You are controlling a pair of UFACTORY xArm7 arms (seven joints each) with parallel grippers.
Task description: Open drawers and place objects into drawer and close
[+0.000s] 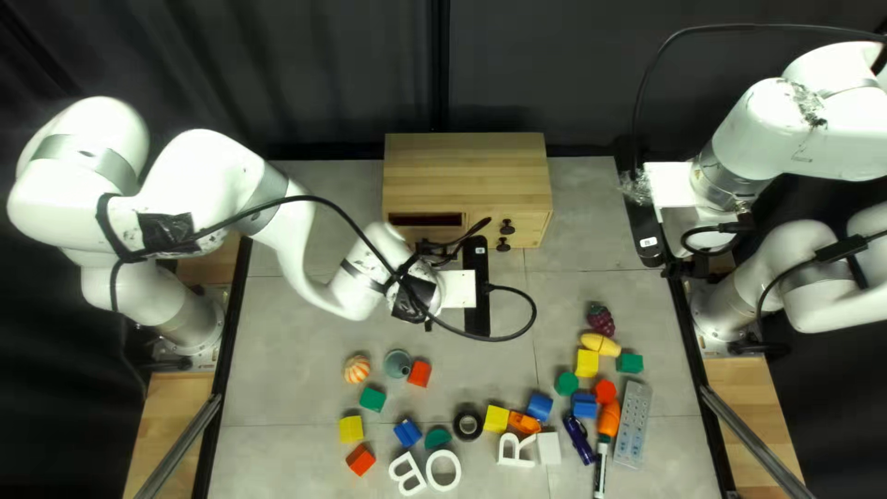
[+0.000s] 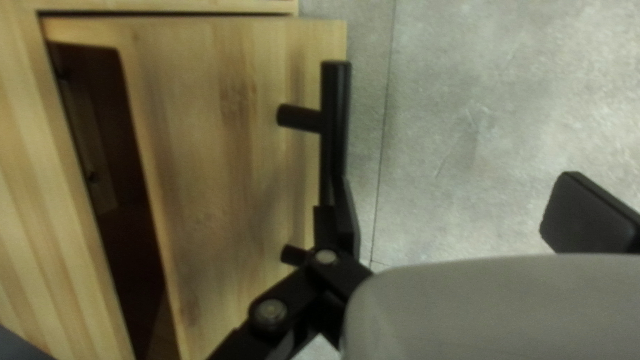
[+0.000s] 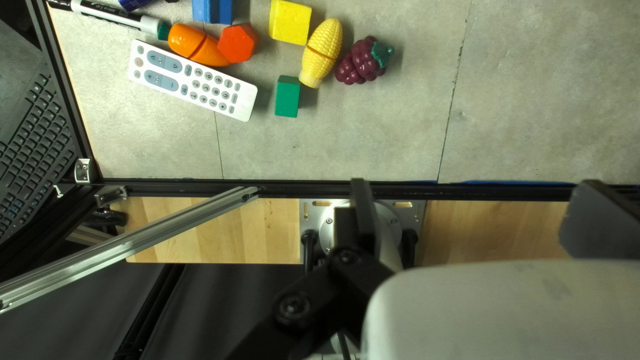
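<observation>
Looks early: shows 1 bar-handled front (image 2: pixel 220 147) ajar on the cabinet (image 1: pixel 467 171), by the far edge of the table (image 1: pixel 305 370). Has left gripper (image 2: pixel 460 200) wide open at the handle (image 2: pixel 335 120), right gripper (image 3: pixel 475 200) equally wide, both empty. Leaves toy corn (image 1: pixel 601 345) and grapes (image 1: pixel 601 322), toward the right edge, unstowed.

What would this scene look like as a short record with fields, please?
furniture: wooden cabinet
door: partly open, black bar handle
cabinet knobs: two, black
left claw: open, one finger at the bar handle
right claw: open, empty
toy food, right side of top left view: corn, grapes, carrot
beside the carrot: remote control, marker
white letters: B, O, R
</observation>
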